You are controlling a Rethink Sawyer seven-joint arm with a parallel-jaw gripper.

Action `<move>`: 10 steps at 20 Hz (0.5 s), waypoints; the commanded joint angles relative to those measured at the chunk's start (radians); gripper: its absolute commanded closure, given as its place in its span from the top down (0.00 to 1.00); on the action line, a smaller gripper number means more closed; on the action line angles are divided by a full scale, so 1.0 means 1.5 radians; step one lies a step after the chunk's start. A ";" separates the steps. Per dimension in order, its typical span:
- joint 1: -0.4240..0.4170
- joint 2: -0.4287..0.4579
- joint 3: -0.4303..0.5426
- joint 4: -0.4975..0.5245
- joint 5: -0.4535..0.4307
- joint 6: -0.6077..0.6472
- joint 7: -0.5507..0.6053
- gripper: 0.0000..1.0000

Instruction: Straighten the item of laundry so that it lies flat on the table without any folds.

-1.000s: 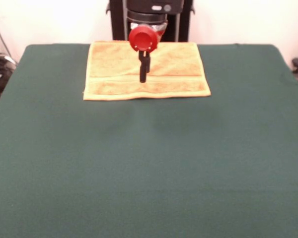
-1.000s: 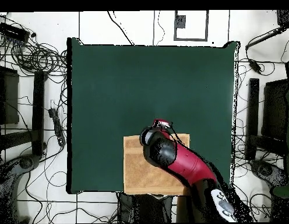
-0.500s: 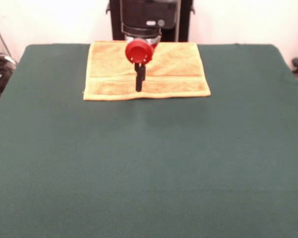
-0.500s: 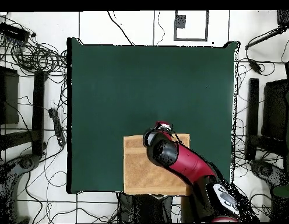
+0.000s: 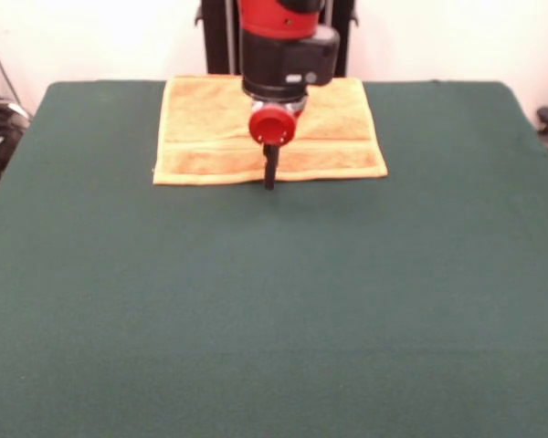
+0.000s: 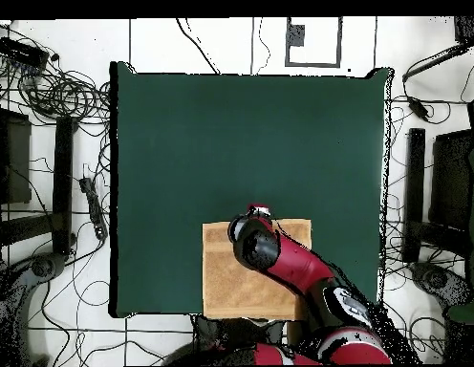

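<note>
I see the towel (image 5: pixel 269 130) lying on the far part of the table (image 5: pixel 274 301), its far edge close to the table's far edge and slightly left of the table's middle in the front view. It looks spread out as a rectangle, with a straight line running left to right across it a little behind its near edge; whether that is the woven band or a shallow fold I cannot tell. The near left corner sticks out a touch beyond the left side. From overhead the towel (image 6: pixel 222 277) sits at the bottom edge of the table (image 6: pixel 250 143), and the arm covers much of its right half.

The gripper (image 5: pixel 270 178) hangs over the towel's near edge, about midway along it. In the front view its dark tip reaches down just past that edge onto the green cloth; I cannot tell if it touches either surface. The jaws appear pressed together into one narrow dark stem, with no gap I can make out between them. Above it sits a round red cap, then the black and red arm (image 5: pixel 285 46) coming down over the towel's middle. Overhead, the gripper (image 6: pixel 257 209) pokes just beyond the towel's edge.
</note>
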State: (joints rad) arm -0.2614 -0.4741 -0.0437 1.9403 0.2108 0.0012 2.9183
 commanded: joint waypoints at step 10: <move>0.050 0.087 -0.002 -0.086 -0.001 -0.041 0.026 1.00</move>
State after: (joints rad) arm -0.2231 -0.4368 -0.0778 1.9118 0.2073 -0.0046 2.9183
